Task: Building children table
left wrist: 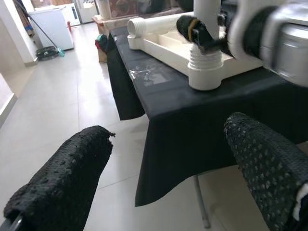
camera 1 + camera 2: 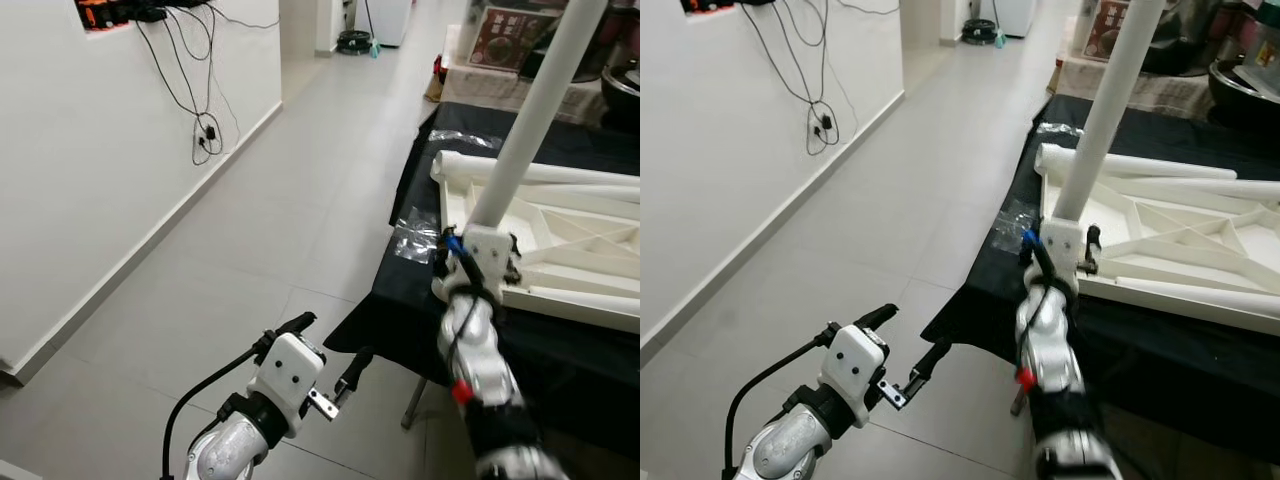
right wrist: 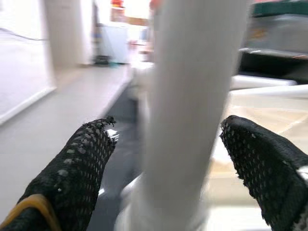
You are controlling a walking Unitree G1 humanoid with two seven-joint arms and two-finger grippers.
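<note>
Left end effector (image 2: 325,352) hangs spread, empty; right end effector (image 3: 168,159) straddles white leg (image 2: 535,110), grip unclear.

The two eye views look from the head forward and down, over both arms, at the grey floor (image 2: 300,180) and the black-covered table (image 2: 420,300). The left wrist view looks low across the floor at the table's near corner, while the right wrist view sits very near the white leg (image 3: 187,120). All four views share this leg.
</note>
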